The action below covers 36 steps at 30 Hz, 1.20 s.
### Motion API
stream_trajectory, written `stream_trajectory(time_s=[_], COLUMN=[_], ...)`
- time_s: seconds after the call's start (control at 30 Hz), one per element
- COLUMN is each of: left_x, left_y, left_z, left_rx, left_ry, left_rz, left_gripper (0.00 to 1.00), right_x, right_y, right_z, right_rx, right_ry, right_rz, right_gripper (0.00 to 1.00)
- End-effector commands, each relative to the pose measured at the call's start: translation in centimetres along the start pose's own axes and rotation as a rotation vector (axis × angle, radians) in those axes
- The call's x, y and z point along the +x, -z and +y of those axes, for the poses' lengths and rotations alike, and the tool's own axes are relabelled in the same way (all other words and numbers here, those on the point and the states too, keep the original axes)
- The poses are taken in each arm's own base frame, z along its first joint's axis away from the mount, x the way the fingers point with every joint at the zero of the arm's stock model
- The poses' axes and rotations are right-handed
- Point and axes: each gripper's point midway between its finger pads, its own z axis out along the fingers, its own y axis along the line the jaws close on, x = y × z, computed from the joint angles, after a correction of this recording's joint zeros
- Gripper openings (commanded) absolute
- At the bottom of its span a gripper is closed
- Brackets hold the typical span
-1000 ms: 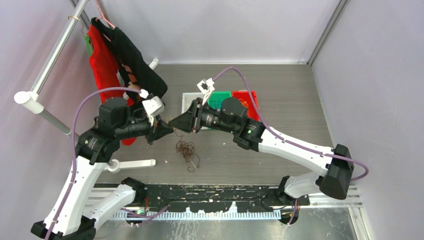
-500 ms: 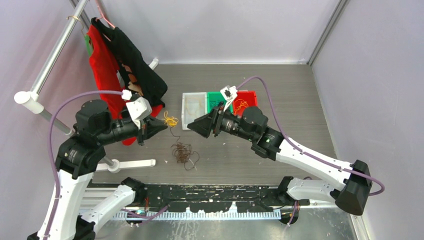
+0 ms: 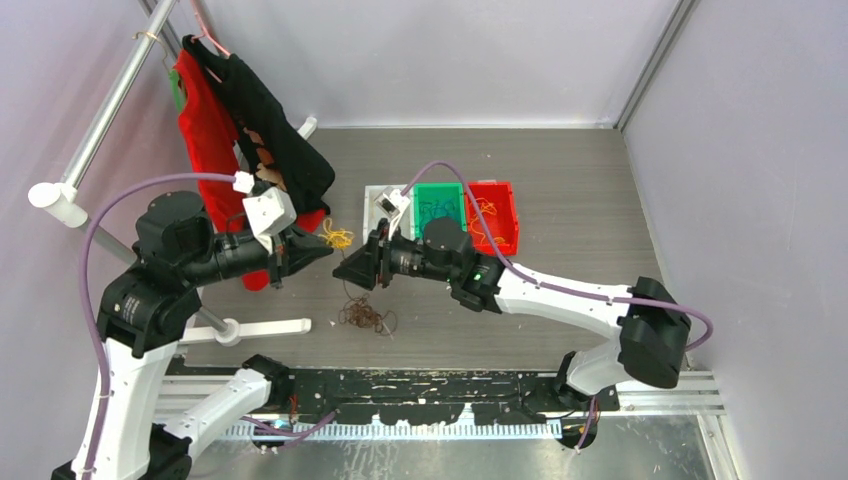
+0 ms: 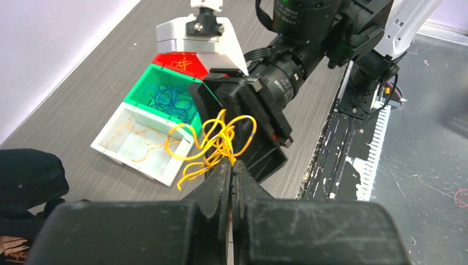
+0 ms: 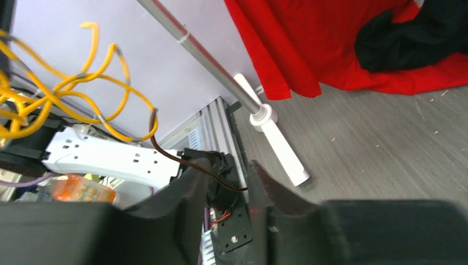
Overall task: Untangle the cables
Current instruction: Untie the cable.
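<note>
Pinching wiry yellow loops, the left gripper is clamped; the right gripper gapes narrowly around 1 brown strand.

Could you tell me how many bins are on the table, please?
3, in a row: white bin on the left, partly covered from above, green bin in the middle, red bin on the right.
</note>
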Motion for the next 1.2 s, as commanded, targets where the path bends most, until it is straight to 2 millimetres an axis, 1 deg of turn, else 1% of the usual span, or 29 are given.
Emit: stream_trajectory(time_s=[0.0, 0.07, 0.13, 0.2, 0.23, 0.27, 0.3, 0.33, 0.37, 0.4, 0.43, 0.47, 0.53, 0.67, 0.73, 0.83, 0.97, 1.03, 1.17], left_x=[-1.9, -2.4, -3.1, -3.9, -4.2, -4.3, -4.3, -4.2, -3.9, -3.5, -3.2, -2.9, -2.3, -1.3, -0.8, -0.1, 0.0, 0.0, -0.1], left_y=[0.6, 0.9, 1.2, 1.6, 1.6, 1.7, 1.7, 1.7, 1.6, 1.4, 1.4, 1.3, 1.1, 1.0, 1.0, 1.0, 1.0, 0.9, 1.0], left_z=[-0.5, -0.5, -0.4, -0.5, -0.4, -0.4, -0.5, -0.6, -0.7, -0.8, -1.0, -1.1, -1.4, -2.1, -2.5, -3.0, -3.1, -3.2, -3.2], left_rx=[0.011, 0.007, -0.001, -0.009, -0.011, -0.011, -0.006, -0.002, 0.007, 0.016, 0.023, 0.031, 0.045, 0.081, 0.104, 0.126, 0.134, 0.138, 0.138], left_ry=[-0.014, -0.03, -0.052, -0.077, -0.082, -0.086, -0.084, -0.081, -0.075, -0.065, -0.057, -0.046, -0.023, 0.022, 0.046, 0.068, 0.082, 0.089, 0.091], left_rz=[-0.044, -0.051, -0.062, -0.078, -0.082, -0.085, -0.083, -0.081, -0.074, -0.064, -0.06, -0.053, -0.044, -0.016, 0.004, 0.024, 0.028, 0.029, 0.03], left_gripper=[0.0, 0.0, 0.0, 0.0, 0.0, 0.0, 0.0, 0.0, 0.0, 0.0, 0.0, 0.0, 0.0, 0.0, 0.0, 0.0, 0.0, 0.0, 0.0], right_x=[-3.4, -2.0, 0.0, 1.9, 2.8, 3.4, 3.7, 3.4, 2.5, 1.2, -0.4, -2.4, -5.7, -10.3, -11.8, -13.0, -12.9, -12.6, -11.0], right_y=[-1.0, -0.8, -0.2, 0.7, 1.2, 1.7, 2.2, 2.7, 3.2, 3.7, 4.2, 4.7, 5.6, 6.8, 7.4, 7.5, 7.0, 6.8, 6.2], right_z=[0.5, -1.3, -3.6, -5.4, -5.9, -6.2, -6.3, -6.0, -5.7, -5.1, -4.2, -3.0, -0.7, 2.7, 4.2, 6.3, 7.1, 7.7, 8.9], right_rx=[-0.006, 0.055, 0.135, 0.197, 0.215, 0.225, 0.233, 0.237, 0.243, 0.244, 0.237, 0.221, 0.181, 0.123, 0.086, 0.02, -0.006, -0.038, -0.119], right_ry=[0.044, 0.043, 0.047, 0.046, 0.045, 0.046, 0.049, 0.058, 0.073, 0.09, 0.11, 0.128, 0.153, 0.195, 0.218, 0.245, 0.267, 0.279, 0.296], right_rz=[-0.13, -0.117, -0.089, -0.058, -0.037, -0.019, -0.007, -0.014, -0.037, -0.07, -0.111, -0.158, -0.236, -0.344, -0.381, -0.38, -0.33, -0.298, -0.195], right_gripper=[0.27, 0.12, 0.02, 0.01, 0.02, 0.07, 0.18, 0.36, 0.49, 0.57, 0.6, 0.63, 0.64, 0.65, 0.65, 0.64, 0.58, 0.56, 0.53])
